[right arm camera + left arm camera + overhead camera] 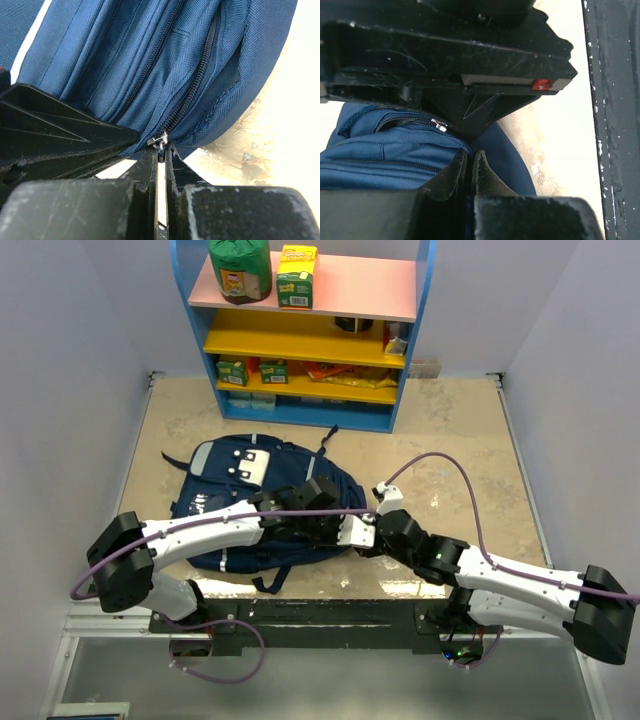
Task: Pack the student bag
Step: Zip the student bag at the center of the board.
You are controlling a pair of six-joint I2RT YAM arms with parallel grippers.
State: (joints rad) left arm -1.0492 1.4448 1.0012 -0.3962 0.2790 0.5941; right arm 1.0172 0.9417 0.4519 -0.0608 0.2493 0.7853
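Right end effector [161,152] pinching zipper pull [159,139] of student bag [150,50]; left end effector [471,159] closed.

Student bag [220,490] on beige table [450,430]

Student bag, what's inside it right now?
Nothing inside shows. The student bag lies flat and its zipper looks closed along the visible stretch, so navy fabric covers any contents. The right gripper pinches the zipper pull at its edge.
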